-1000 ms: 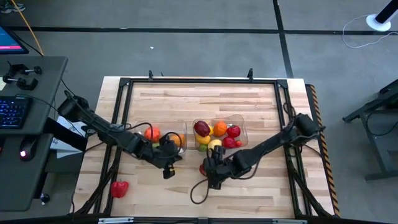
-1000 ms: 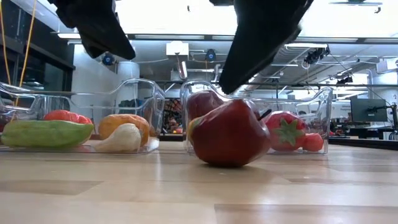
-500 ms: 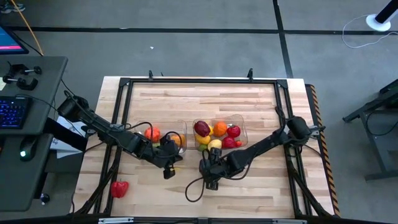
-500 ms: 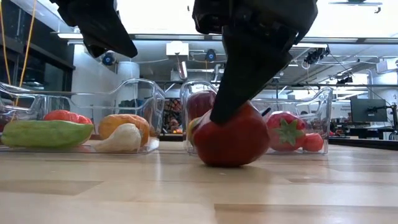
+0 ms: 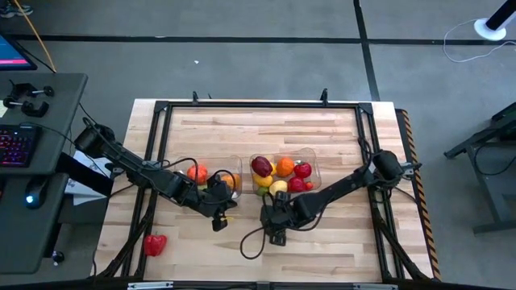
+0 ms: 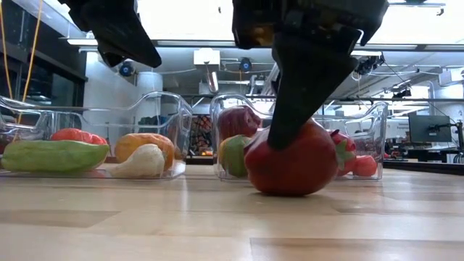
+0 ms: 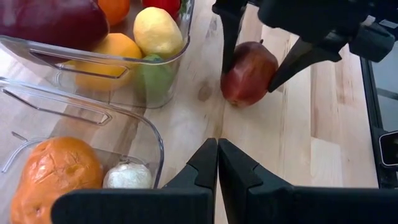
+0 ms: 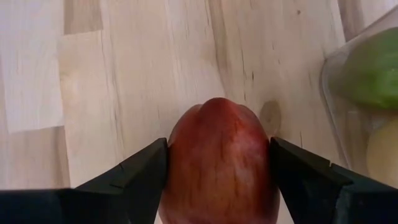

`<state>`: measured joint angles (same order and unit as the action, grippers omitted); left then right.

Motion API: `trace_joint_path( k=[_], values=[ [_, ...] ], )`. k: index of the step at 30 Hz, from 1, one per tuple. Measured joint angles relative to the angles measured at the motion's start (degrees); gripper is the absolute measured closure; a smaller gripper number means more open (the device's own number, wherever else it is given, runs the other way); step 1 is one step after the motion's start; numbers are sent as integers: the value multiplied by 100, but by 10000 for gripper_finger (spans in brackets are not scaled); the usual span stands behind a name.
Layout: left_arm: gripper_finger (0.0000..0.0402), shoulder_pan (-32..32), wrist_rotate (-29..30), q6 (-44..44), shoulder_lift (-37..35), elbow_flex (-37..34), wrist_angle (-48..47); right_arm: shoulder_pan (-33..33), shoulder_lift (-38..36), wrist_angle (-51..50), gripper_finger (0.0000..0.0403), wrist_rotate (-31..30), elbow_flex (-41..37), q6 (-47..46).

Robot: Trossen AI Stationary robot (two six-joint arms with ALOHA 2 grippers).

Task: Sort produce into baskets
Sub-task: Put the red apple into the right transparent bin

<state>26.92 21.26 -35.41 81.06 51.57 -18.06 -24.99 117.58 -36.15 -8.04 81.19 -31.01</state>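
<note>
The right gripper (image 8: 217, 165) straddles a red apple (image 8: 217, 162) on the wooden table (image 5: 322, 129), just in front of the right basket (image 5: 310, 153), its fingers (image 8: 140, 171) half spread and touching the apple's sides. The left gripper (image 7: 217, 165) hovers with its jaws fully closed and empty, beside the left basket (image 7: 149, 143) that holds an orange (image 7: 53, 171) and a white piece (image 7: 127, 176).

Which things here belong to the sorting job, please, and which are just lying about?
Job:
- red apple, between the right gripper jaws
- left basket
- right basket
- red pepper at the table's near left
- left gripper, shut, waiting

Lying about:
- keyboard
- mouse
</note>
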Motion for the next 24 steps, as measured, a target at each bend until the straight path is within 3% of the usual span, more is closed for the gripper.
trace_joint_path(
  k=[9, 18, 24],
  values=[
    [401, 0, 2, -52, 2, 0, 0, 98, 43, 0, 140, 223, 2, -16],
    [401, 0, 22, -53, 2, 0, -1, 139, 39, 7, 206, 239, 4, -17],
    [401, 0, 33, -44, 2, 0, -4, 121, 105, -439, 208, 24, 502, 276]
  ],
)
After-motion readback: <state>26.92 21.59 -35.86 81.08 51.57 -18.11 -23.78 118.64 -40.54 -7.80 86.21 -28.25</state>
